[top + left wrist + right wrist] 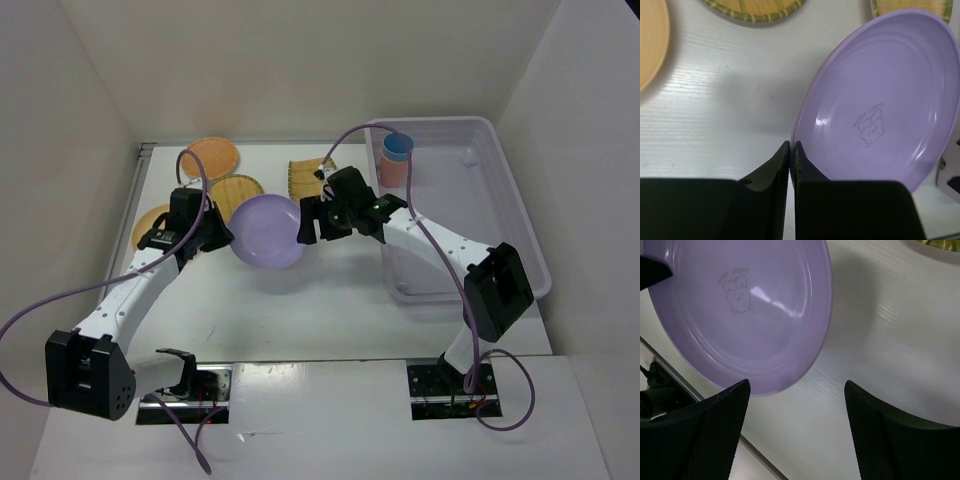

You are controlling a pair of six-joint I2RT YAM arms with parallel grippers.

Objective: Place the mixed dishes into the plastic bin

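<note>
The lavender round plate is lifted and tilted at mid-table. My left gripper is shut on its left rim; in the left wrist view the fingertips pinch the plate's edge. My right gripper stands open at the plate's right side, with the plate above its left finger and only bare table between the jaws. The plastic bin stands at the right. In its far left corner a blue cup sits nested in a coral cup.
One orange plate lies at the back left, and another is partly hidden under the left arm. A round yellow woven plate and a squarish one lie behind the lavender plate. White walls enclose the table.
</note>
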